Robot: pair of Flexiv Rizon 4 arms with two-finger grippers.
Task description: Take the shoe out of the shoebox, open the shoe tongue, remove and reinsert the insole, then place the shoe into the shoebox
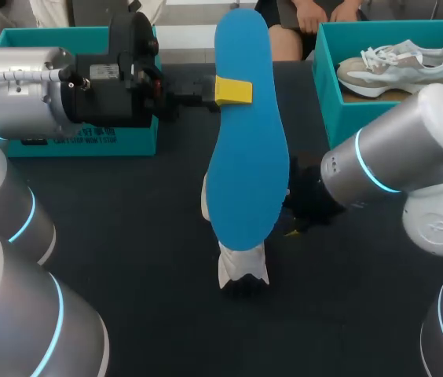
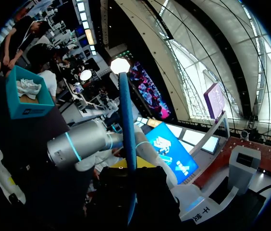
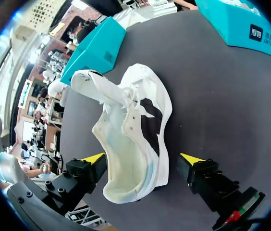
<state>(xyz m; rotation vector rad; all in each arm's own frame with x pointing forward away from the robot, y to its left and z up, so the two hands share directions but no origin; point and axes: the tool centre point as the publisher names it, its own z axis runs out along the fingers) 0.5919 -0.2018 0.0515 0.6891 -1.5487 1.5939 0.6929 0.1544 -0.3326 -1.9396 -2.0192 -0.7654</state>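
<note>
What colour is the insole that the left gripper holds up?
The insole is bright blue; the head view shows it best.

In the head view the insole (image 1: 247, 133) covers most of the shoe (image 1: 243, 271), so only one end shows below it; the left gripper (image 1: 225, 92) shows one yellow tip, its other finger behind the insole; the right gripper (image 1: 298, 214) is a dark shape there, fingers unreadable; the left arm (image 1: 25, 90) masks part of the left box (image 1: 80, 145); the right arm (image 1: 394, 153) overlaps the right box (image 1: 327, 86).
</note>
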